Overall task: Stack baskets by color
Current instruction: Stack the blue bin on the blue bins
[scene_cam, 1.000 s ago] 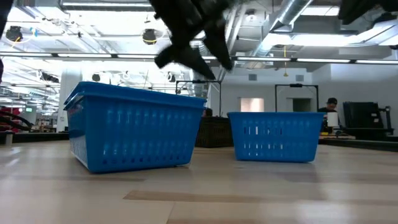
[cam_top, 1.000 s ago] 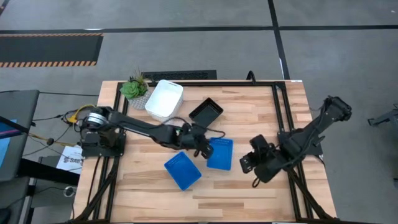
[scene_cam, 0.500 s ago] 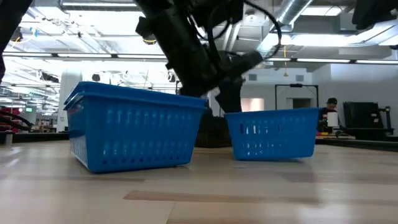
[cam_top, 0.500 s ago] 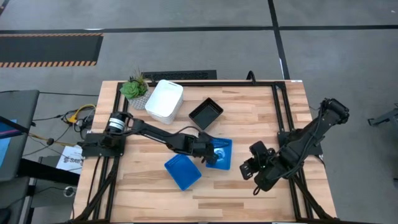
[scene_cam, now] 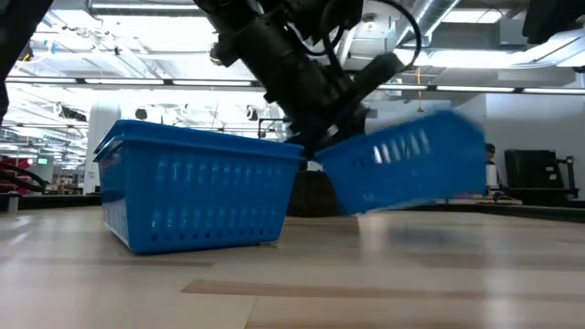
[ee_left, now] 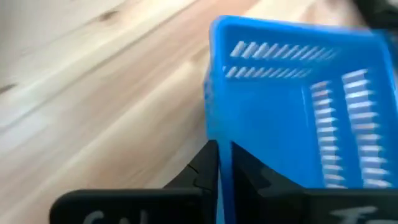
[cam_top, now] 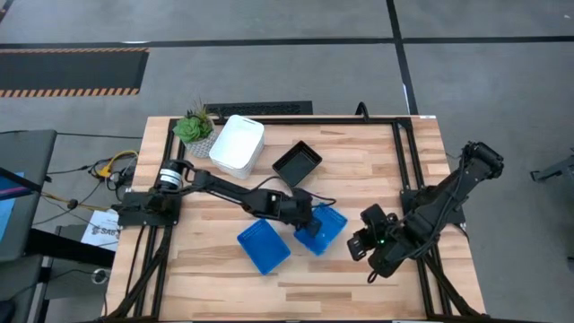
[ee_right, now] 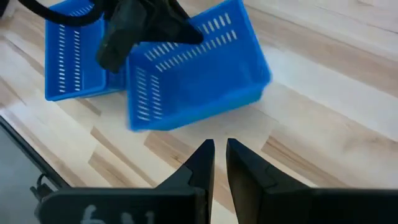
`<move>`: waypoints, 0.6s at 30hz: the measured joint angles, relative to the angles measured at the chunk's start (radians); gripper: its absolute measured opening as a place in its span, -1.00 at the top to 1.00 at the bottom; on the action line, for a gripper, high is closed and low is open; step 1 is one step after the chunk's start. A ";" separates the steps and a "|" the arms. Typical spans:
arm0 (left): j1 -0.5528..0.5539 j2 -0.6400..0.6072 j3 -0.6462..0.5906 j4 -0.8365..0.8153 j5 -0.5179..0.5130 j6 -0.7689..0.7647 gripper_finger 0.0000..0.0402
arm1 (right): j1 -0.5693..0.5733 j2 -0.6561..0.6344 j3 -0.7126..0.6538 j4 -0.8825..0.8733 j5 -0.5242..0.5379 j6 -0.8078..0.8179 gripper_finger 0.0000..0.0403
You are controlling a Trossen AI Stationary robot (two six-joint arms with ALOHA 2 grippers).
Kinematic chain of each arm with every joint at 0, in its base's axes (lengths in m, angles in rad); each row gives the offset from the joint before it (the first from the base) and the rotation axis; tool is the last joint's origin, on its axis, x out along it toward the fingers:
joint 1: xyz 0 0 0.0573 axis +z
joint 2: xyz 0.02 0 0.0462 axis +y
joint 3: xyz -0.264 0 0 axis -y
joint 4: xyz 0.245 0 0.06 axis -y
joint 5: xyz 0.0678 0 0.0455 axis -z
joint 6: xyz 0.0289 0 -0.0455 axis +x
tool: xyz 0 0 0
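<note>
Two blue baskets are mid-table. One blue basket [cam_top: 263,247] rests on its base toward the near edge. My left gripper [cam_top: 305,219] is shut on the other blue basket [cam_top: 323,229], which shows tilted in the low view [scene_cam: 402,169]. A white basket [cam_top: 238,144] and a black basket [cam_top: 297,162] stand on the table toward the far side. My right gripper [cam_top: 366,242] hovers to the right of the held basket. Its fingers [ee_right: 207,155] are a narrow gap apart with nothing between them. My left gripper pinches the held basket's side wall at the rim [ee_left: 222,134], on the side facing the table's left, one finger inside and one outside. The fingers slant down from the table's left. The basket is tilted, its right side higher, and looks clear of the table.
A small green potted plant [cam_top: 192,127] stands at the far left corner beside the white basket. Bare wood lies along the near edge [cam_top: 296,292] and at the far right [cam_top: 377,148]. A black frame rail [cam_top: 399,161] runs along the table's right side.
My left gripper has come down into the right-hand blue basket and shut on its wall. That basket has since turned, tipped and come up off the table. The other blue basket has stayed put.
</note>
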 joint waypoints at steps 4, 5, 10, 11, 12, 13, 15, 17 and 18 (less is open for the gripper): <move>0.027 -0.024 0.012 0.027 0.064 0.010 0.99 | 0.016 -0.005 0.000 -0.026 0.000 0.040 0.67; 0.035 -0.040 0.027 0.028 0.084 0.027 1.00 | 0.023 -0.011 0.000 -0.041 0.001 0.059 0.67; 0.067 -0.170 0.107 -0.144 0.149 0.254 1.00 | 0.062 -0.057 0.000 -0.101 0.022 0.116 0.67; 0.073 -0.203 0.126 -0.205 0.178 0.327 1.00 | 0.070 -0.067 0.000 -0.115 0.029 0.129 0.67; 0.080 -0.231 0.142 -0.277 0.198 0.406 1.00 | 0.075 -0.075 0.000 -0.126 0.035 0.138 0.67; 0.085 -0.262 0.159 -0.334 0.216 0.490 1.00 | 0.083 -0.081 0.000 -0.134 0.045 0.140 0.67; 0.088 -0.332 0.174 -0.475 0.227 0.641 1.00 | 0.095 -0.088 0.000 -0.143 0.058 0.141 0.67; 0.090 -0.400 0.180 -0.559 0.229 0.782 1.00 | 0.101 -0.089 0.000 -0.153 0.064 0.137 0.67; 0.090 -0.422 0.180 -0.618 0.230 0.850 1.00 | 0.102 -0.088 0.000 -0.154 0.066 0.133 0.67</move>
